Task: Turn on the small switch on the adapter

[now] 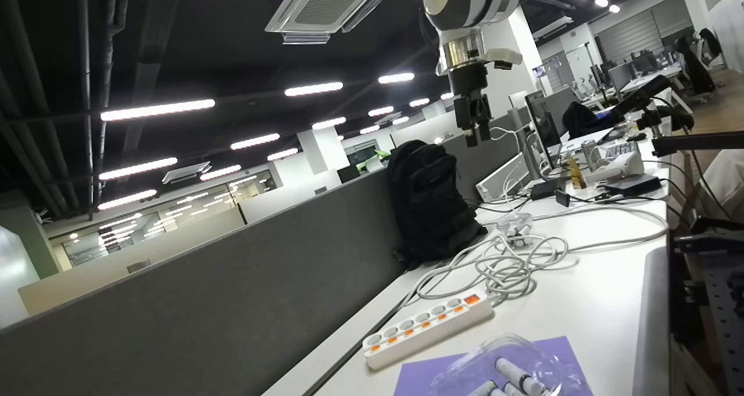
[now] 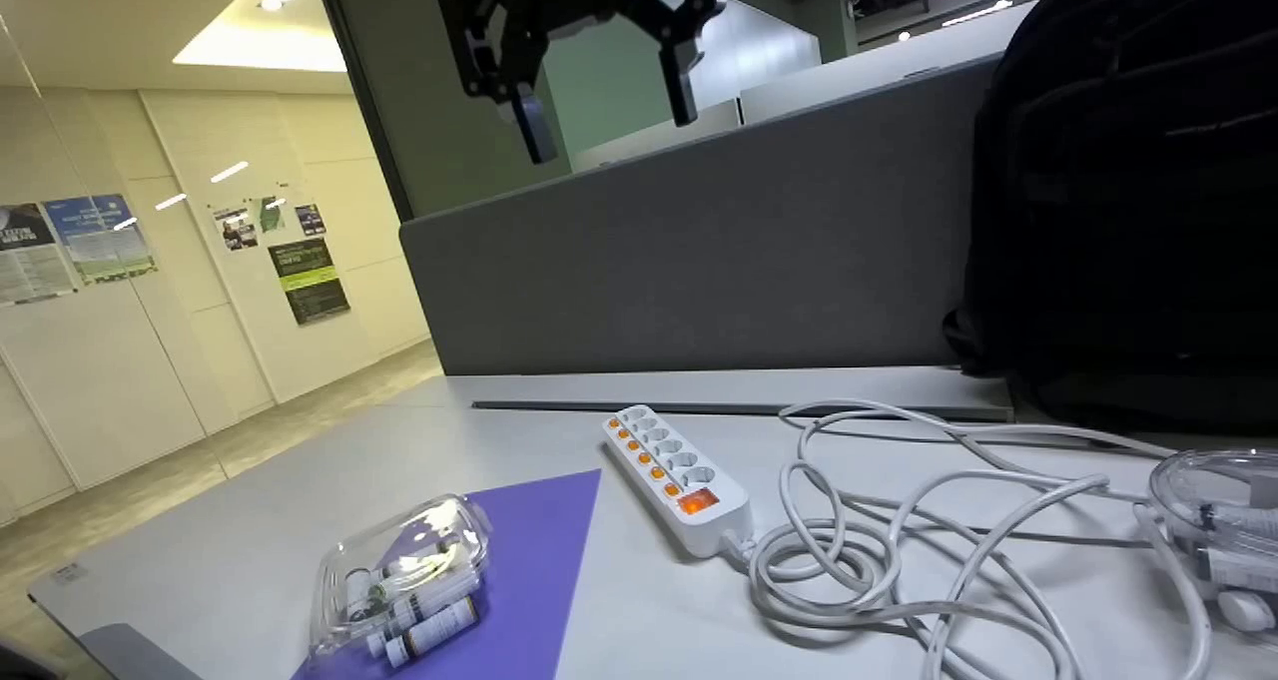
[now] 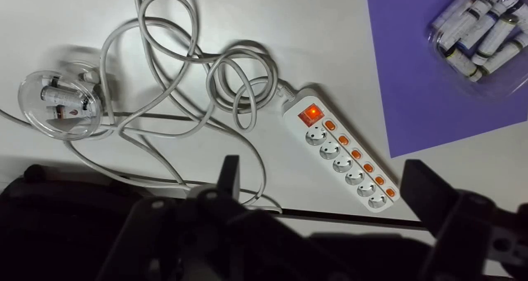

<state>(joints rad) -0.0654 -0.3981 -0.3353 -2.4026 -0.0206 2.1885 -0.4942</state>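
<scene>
Well below the gripper [image 2: 611,133], on the white desktop [image 1: 593,309], lies the adapter [image 3: 340,151], its sockets [image 3: 342,164] up and well apart from the fingers [image 3: 228,175], which are spread wide. In the wrist view it shows slantwise between them (the large red switch [image 3: 310,114] at its cord end has a bright orange spot in it). Six small orange switches [image 3: 356,154] run beside the sockets; at this size I cannot tell which way each is rocked. The adapter's other end sits just beside a dark groove [image 2: 559,406] in the desktop, and a grey partition [image 2: 699,261] stands past that. From the adapter's cord end, the white cord [image 2: 829,616] spreads in loops; near the adapter's switch side lies a purple sheet [image 3: 412,99] bearing a clear tub [image 2: 344,560] of vials [image 3: 497,37]. A strip of desktop parts adapter and sheet, and in an exterior view a wider stretch reaches from the adapter's cord end toward a grey edge [image 1: 651,320] of the desktop.
</scene>
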